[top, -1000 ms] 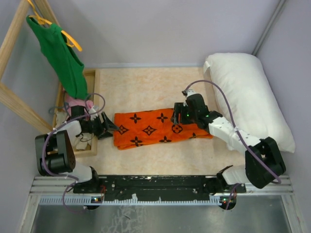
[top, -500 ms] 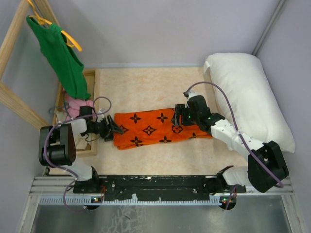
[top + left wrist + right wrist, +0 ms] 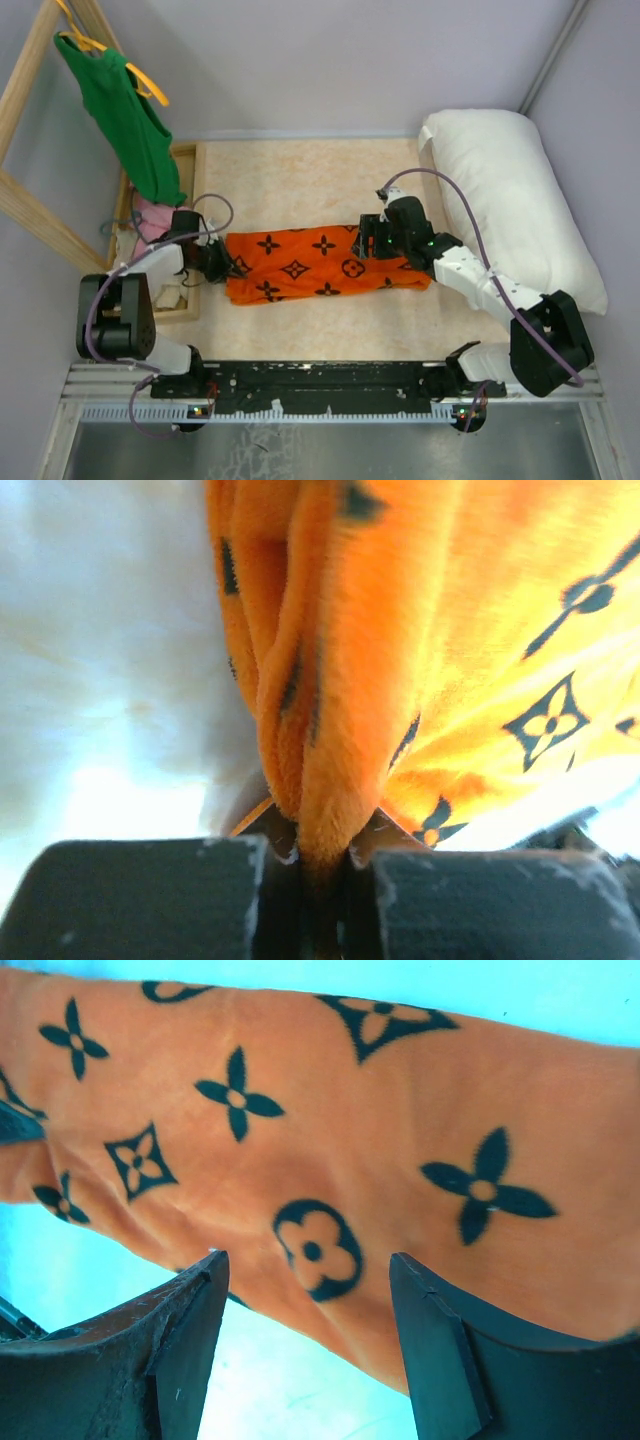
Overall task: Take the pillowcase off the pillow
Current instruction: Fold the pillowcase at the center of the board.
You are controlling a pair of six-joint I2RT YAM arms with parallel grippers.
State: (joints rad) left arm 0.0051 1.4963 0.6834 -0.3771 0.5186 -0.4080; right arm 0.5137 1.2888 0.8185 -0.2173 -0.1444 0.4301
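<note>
The orange pillowcase (image 3: 320, 265) with black flower motifs lies flat and empty in the middle of the table. The white pillow (image 3: 510, 200) rests apart from it at the right, against the wall. My left gripper (image 3: 222, 268) is at the pillowcase's left end, shut on a bunched fold of the orange fabric (image 3: 400, 630); the fold runs down between the jaws of this gripper (image 3: 322, 855). My right gripper (image 3: 368, 243) is over the pillowcase's right part, open. In the right wrist view that gripper (image 3: 305, 1270) straddles a circled flower motif on the pillowcase (image 3: 380, 1130) without pinching it.
A green tank top (image 3: 130, 120) hangs on a yellow hanger from a wooden rack (image 3: 30, 90) at the far left. Below it a pink cloth (image 3: 150, 215) lies in a wooden tray (image 3: 190, 180). Walls close in the back and right sides.
My left gripper closed on the pillowcase's left end and drew it leftward; the whole pillowcase slid a little left. My right gripper stayed open and almost still.
</note>
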